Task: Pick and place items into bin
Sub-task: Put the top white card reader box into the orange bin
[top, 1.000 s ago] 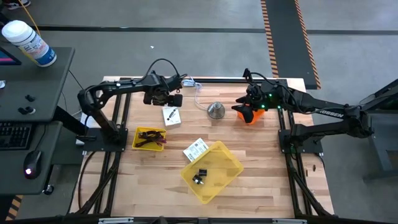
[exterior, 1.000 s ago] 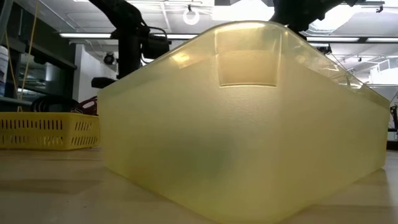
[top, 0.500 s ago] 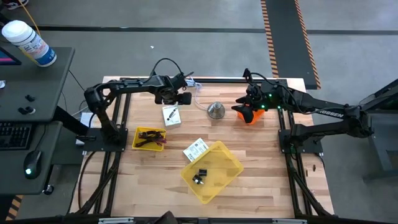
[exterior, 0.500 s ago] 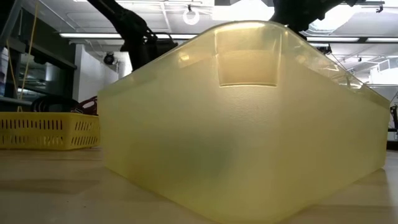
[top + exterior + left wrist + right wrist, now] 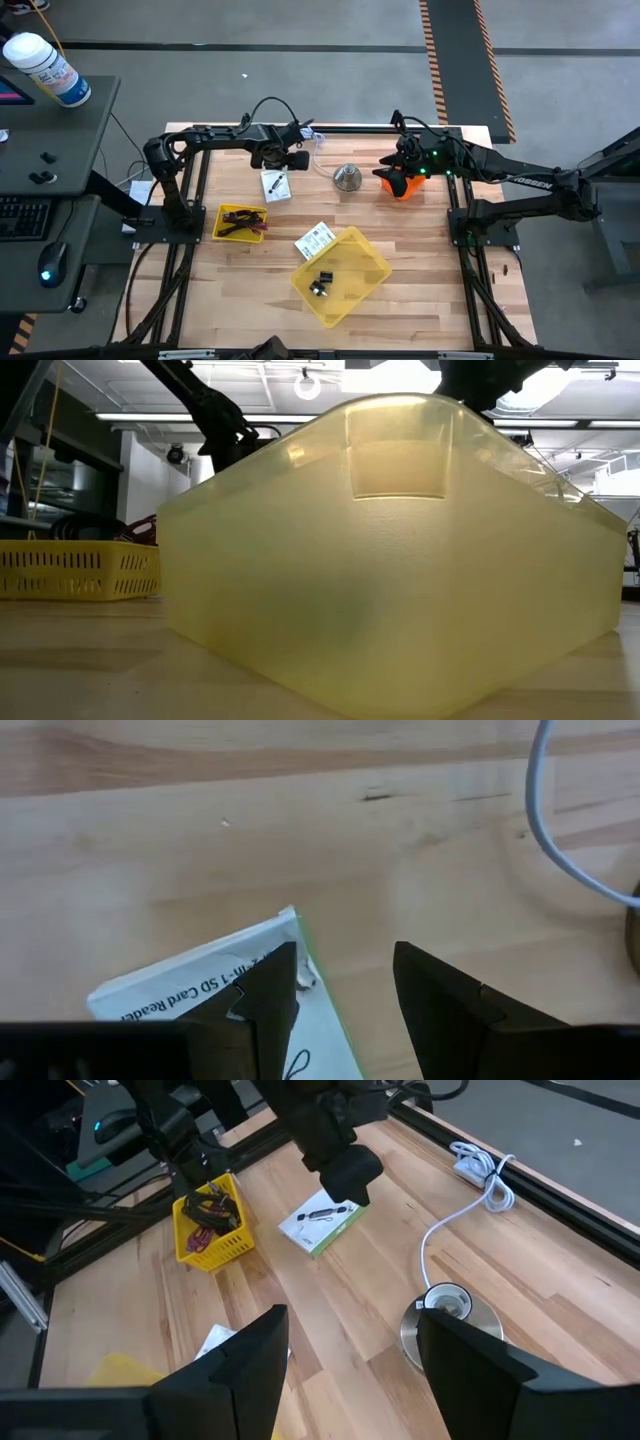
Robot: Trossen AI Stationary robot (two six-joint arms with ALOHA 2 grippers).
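Observation:
A white card with black print (image 5: 275,186) lies flat on the table near its far edge. My left gripper (image 5: 284,158) hovers open just beyond it. In the left wrist view one finger (image 5: 268,1000) shows over the card's corner (image 5: 285,925), with the gripper (image 5: 345,975) above bare wood. The yellow bin (image 5: 340,273) holds a black clip (image 5: 321,283). A white label card (image 5: 315,240) lies at the bin's far-left rim. A small yellow basket (image 5: 240,221) holds a coiled black cable and a purple tool. My right gripper (image 5: 400,181) waits open at the far right.
A silver cone-shaped piece (image 5: 347,177) stands between the two grippers, also in the right wrist view as the cone (image 5: 450,1320). A thin white cable (image 5: 318,150) trails from the far edge. The bin (image 5: 400,560) fills the low view. Bare wood lies along the near edge.
My left gripper has moved toward the table's right, along the far edge, from over the card's left side to just past its far-right corner. It has stayed open. The card, bin and right arm have kept still.

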